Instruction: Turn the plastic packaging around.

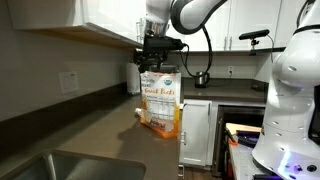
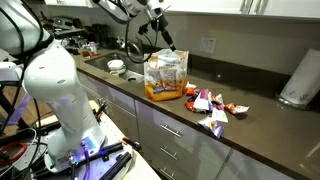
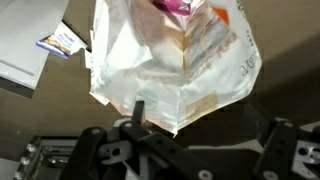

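The plastic packaging (image 1: 162, 100) is a tall pouch, cream above and orange at the bottom. It stands upright near the front edge of the dark counter in both exterior views (image 2: 167, 75). My gripper (image 1: 160, 45) hangs right above its top (image 2: 165, 42). In the wrist view the pouch (image 3: 170, 60) fills the middle. Its top edge lies by one finger of the gripper (image 3: 205, 125), and the other finger stands well apart, so the jaws are open. I cannot tell whether the near finger touches the pouch.
Several small snack wrappers (image 2: 210, 105) lie on the counter beside the pouch. A white paper-towel roll (image 2: 300, 80) stands at the far end. A sink (image 1: 70, 165) is set in the counter. A bowl (image 2: 117, 66) sits in the sink.
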`<action>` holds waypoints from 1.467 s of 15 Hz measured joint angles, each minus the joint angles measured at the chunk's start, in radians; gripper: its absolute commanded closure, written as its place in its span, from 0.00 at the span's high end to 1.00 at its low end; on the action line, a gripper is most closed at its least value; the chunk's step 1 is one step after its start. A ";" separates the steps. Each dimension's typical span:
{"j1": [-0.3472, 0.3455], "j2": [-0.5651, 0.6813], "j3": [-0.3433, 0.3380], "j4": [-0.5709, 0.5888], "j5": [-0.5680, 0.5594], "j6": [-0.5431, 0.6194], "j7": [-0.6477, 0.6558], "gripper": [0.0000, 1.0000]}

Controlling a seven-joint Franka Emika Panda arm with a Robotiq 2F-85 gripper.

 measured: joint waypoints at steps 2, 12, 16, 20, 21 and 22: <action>0.013 0.015 -0.021 -0.002 0.002 0.000 0.067 0.83; 0.070 0.059 -0.063 -0.002 0.001 0.034 0.285 0.99; 0.091 0.064 -0.070 0.010 0.000 0.036 0.296 1.00; 0.100 0.064 -0.077 0.040 0.000 0.036 0.296 0.76; 0.100 0.064 -0.078 0.044 0.000 0.036 0.296 0.72; 0.100 0.064 -0.078 0.045 -0.002 0.036 0.296 0.68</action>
